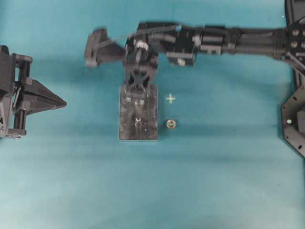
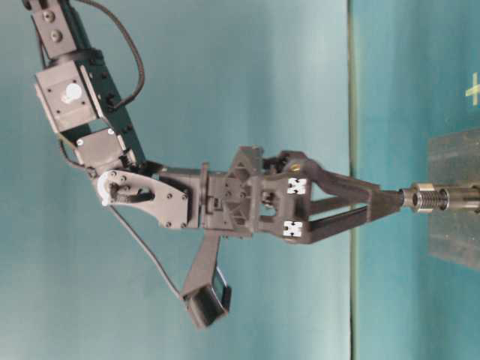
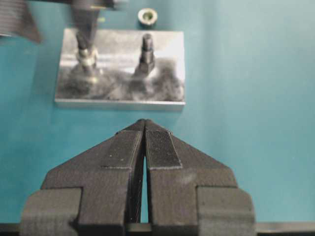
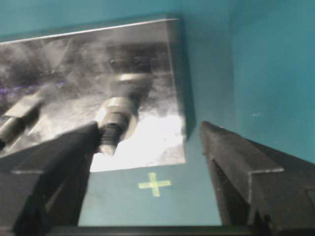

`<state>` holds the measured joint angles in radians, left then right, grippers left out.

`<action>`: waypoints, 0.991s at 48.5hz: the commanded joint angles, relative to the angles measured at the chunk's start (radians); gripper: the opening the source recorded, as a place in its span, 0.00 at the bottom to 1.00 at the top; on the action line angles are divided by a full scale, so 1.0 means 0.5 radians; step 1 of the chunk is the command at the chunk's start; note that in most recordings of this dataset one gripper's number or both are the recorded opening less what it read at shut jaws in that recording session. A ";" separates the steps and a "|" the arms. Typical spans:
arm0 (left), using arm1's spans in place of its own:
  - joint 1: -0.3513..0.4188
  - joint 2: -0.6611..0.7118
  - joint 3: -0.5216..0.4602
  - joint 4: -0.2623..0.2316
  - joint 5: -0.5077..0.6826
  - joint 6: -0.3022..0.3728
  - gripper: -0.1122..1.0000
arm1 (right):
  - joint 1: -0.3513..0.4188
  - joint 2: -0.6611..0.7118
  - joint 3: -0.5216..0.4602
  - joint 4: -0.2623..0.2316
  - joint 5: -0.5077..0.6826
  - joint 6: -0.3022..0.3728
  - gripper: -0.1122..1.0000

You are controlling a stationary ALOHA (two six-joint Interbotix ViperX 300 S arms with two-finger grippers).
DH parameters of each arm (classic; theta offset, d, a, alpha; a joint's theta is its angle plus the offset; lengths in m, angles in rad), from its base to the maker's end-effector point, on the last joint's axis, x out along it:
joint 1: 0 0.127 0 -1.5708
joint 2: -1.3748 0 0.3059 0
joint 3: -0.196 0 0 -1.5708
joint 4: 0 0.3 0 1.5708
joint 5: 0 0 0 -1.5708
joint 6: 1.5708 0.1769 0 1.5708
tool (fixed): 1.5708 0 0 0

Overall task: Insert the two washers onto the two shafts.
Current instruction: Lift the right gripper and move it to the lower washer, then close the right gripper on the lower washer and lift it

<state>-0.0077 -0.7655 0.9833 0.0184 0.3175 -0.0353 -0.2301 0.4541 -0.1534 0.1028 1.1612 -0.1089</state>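
Right gripper spread over the metal plate, washer seated on a shaft

The right gripper (image 4: 147, 162) has its jaws wide apart, holding nothing, just above the shaft (image 4: 115, 125) carrying the washer (image 2: 424, 199). The left gripper (image 3: 144, 140), jaws closed and empty, hangs apart from the metal plate (image 1: 138, 131). A nut (image 1: 171, 124) lies on the surface beside it.

Right end effector over the metal plate

The end effector (image 4: 152, 162) stands wide apart; a washer (image 4: 117, 114) sits on the threaded shaft (image 4: 109, 140) beside its left finger, above a yellow cross (image 4: 154, 184).
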 commanded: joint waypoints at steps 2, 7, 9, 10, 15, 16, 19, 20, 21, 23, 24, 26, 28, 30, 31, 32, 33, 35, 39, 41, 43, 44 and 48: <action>0.000 -0.006 -0.028 0.006 -0.012 -0.003 0.10 | -0.034 -0.089 -0.049 -0.015 0.061 -0.015 0.83; -0.003 -0.009 -0.025 0.006 -0.009 -0.003 0.10 | -0.018 -0.141 -0.018 -0.003 0.187 -0.025 0.83; -0.003 -0.009 -0.021 0.003 -0.012 -0.006 0.10 | -0.009 -0.178 0.009 0.006 0.227 -0.028 0.83; 0.000 -0.012 -0.021 0.003 -0.012 -0.006 0.10 | -0.003 -0.202 0.025 0.012 0.242 -0.028 0.83; 0.000 -0.012 -0.018 0.003 -0.012 -0.006 0.10 | 0.025 -0.337 0.110 0.086 0.264 -0.031 0.83; 0.000 -0.012 -0.018 0.003 -0.012 -0.006 0.10 | 0.031 -0.362 0.126 0.101 0.258 -0.031 0.83; -0.003 -0.012 -0.012 0.003 -0.012 -0.003 0.10 | 0.055 -0.439 0.175 0.141 0.242 -0.031 0.83; -0.003 -0.012 -0.009 0.003 -0.012 -0.003 0.10 | 0.061 -0.463 0.196 0.153 0.236 -0.031 0.83; -0.003 -0.012 -0.009 0.003 -0.009 -0.003 0.10 | 0.071 -0.482 0.218 0.166 0.227 -0.031 0.83; -0.003 -0.012 -0.003 0.003 -0.012 -0.003 0.10 | 0.089 -0.525 0.270 0.175 0.202 -0.031 0.83; -0.003 -0.012 -0.003 0.003 -0.012 -0.006 0.10 | 0.098 -0.543 0.298 0.181 0.187 -0.031 0.83; -0.003 -0.012 -0.003 0.006 -0.012 -0.006 0.10 | 0.123 -0.589 0.387 0.187 0.141 -0.034 0.83; -0.003 -0.012 0.000 0.003 -0.012 -0.006 0.10 | 0.138 -0.614 0.476 0.193 0.086 -0.037 0.83; -0.003 -0.015 0.000 0.003 -0.012 -0.003 0.10 | 0.156 -0.641 0.565 0.202 0.012 -0.037 0.83; -0.003 -0.012 0.000 0.003 -0.012 -0.006 0.10 | 0.169 -0.653 0.614 0.212 -0.028 -0.037 0.83; -0.003 -0.015 0.000 0.003 -0.012 -0.006 0.10 | 0.181 -0.663 0.663 0.221 -0.077 -0.037 0.83; 0.000 -0.015 0.000 0.003 -0.012 -0.006 0.10 | 0.193 -0.672 0.709 0.233 -0.126 -0.037 0.83; 0.000 -0.012 0.000 0.003 -0.012 -0.006 0.10 | 0.224 -0.684 0.807 0.261 -0.242 -0.037 0.83; -0.003 -0.015 0.000 0.003 -0.012 -0.006 0.10 | 0.273 -0.687 1.000 0.322 -0.506 -0.034 0.83; -0.003 -0.012 0.000 0.003 -0.012 -0.006 0.10 | 0.291 -0.681 1.071 0.331 -0.617 -0.031 0.83; -0.003 -0.012 0.000 0.003 -0.012 -0.006 0.10 | 0.307 -0.678 1.120 0.334 -0.715 -0.025 0.83; -0.003 -0.015 0.000 0.006 -0.012 -0.006 0.10 | 0.313 -0.672 1.138 0.334 -0.758 -0.025 0.83; -0.003 -0.012 0.000 0.003 -0.012 -0.006 0.10 | 0.322 -0.653 1.193 0.331 -0.905 -0.018 0.83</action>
<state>-0.0077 -0.7716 0.9940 0.0184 0.3160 -0.0368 -0.0706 0.1503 0.4295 0.2654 0.7762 -0.1150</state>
